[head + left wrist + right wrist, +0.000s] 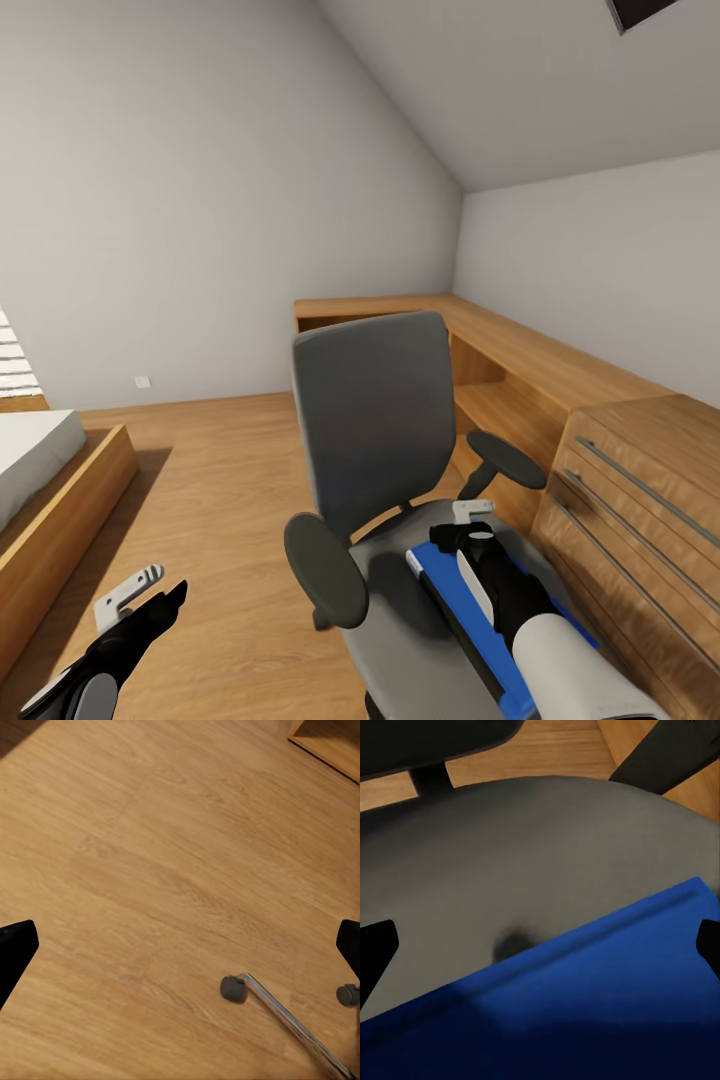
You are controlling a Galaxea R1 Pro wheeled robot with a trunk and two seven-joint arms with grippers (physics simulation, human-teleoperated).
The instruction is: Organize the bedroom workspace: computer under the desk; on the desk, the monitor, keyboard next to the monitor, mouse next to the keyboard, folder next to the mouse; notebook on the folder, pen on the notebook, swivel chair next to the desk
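**Right arm reaching over the folder on the chair seat**

The robot is facing the swivel chair (375, 430), which is standing on the light wood floor (220, 480) of an attic bedroom, just beside a light wood chest (640, 500) with long steel handles. The blue folder (470, 615) is lying flat on the grey seat, toward the chest side. The right gripper (472, 520) is hovering over the folder's far end, and in the right wrist view its dark fingertips (376, 949) are standing wide apart with the folder (607, 997) between them, nothing held. The left gripper (150, 590) is hanging low over bare floor to the chair's left; the left wrist view is showing its fingertips (15, 949) spread and empty above a chrome chair leg (292, 1024).

The step in hand looks like picking the folder off the chair. Next, the right gripper probably needs to be coming down onto an edge of the folder, since it is lying flat against the soft seat, before closing.
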